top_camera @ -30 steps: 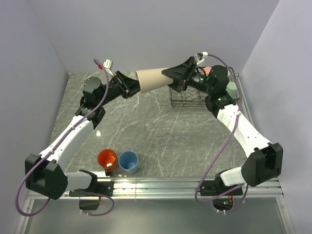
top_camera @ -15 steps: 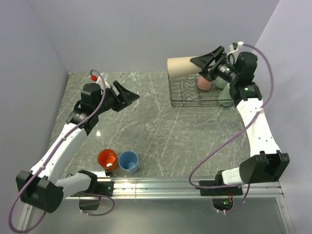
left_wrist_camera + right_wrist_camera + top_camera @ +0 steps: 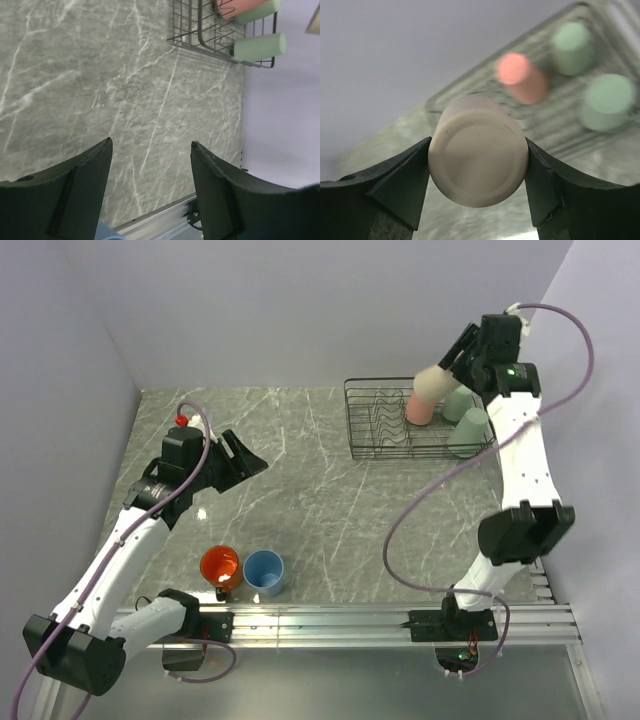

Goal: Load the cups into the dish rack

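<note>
My right gripper point(image 3: 452, 358) is shut on the beige cup point(image 3: 431, 386) and holds it tilted in the air above the black wire dish rack point(image 3: 376, 447). In the right wrist view the cup's base point(image 3: 478, 157) fills the gap between the fingers. A salmon pink cup point(image 3: 418, 410) and two pale green cups point(image 3: 458, 403) point(image 3: 468, 432) stand upside down in the rack. My left gripper point(image 3: 246, 457) is open and empty over the left of the table. The orange mug point(image 3: 220, 565) and the light blue cup point(image 3: 263, 572) stand near the front edge.
The metal rail point(image 3: 330, 620) runs along the front edge by the arm bases. Grey walls close in the back and both sides. The rack sits in the far right corner, close to the right wall.
The left gripper has let go of the beige cup and drawn back to the left. The right gripper has carried the cup to the right and over the rack.
</note>
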You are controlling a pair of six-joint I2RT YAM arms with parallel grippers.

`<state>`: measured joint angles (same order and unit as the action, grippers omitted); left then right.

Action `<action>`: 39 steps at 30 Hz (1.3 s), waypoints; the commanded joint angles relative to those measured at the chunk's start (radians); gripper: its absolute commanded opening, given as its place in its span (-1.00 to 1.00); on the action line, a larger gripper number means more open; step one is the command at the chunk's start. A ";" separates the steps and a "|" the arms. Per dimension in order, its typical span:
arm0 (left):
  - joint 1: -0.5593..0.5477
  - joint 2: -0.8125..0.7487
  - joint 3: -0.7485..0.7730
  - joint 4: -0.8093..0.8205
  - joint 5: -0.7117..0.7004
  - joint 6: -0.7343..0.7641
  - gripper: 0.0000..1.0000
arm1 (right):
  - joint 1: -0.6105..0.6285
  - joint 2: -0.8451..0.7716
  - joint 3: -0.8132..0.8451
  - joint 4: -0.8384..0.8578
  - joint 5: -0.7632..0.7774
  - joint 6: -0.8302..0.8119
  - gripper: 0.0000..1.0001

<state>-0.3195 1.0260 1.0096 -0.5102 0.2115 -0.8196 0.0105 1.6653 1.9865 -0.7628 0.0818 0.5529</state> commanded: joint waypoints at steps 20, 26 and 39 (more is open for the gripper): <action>0.003 -0.161 0.020 -0.264 -0.087 -0.016 0.33 | -0.006 0.450 0.209 -0.086 0.306 -0.125 -1.00; 0.003 -0.198 0.009 -0.310 -0.096 -0.035 0.32 | -0.003 0.485 0.184 -0.003 0.332 -0.149 -1.00; 0.003 -0.237 -0.034 -0.333 -0.089 -0.082 0.30 | 0.020 0.513 0.126 0.111 0.423 -0.159 -1.00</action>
<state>-0.3191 0.8120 0.9882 -0.8421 0.1326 -0.8791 0.0154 2.1796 2.0922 -0.7216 0.4477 0.4057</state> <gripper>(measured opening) 0.653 0.739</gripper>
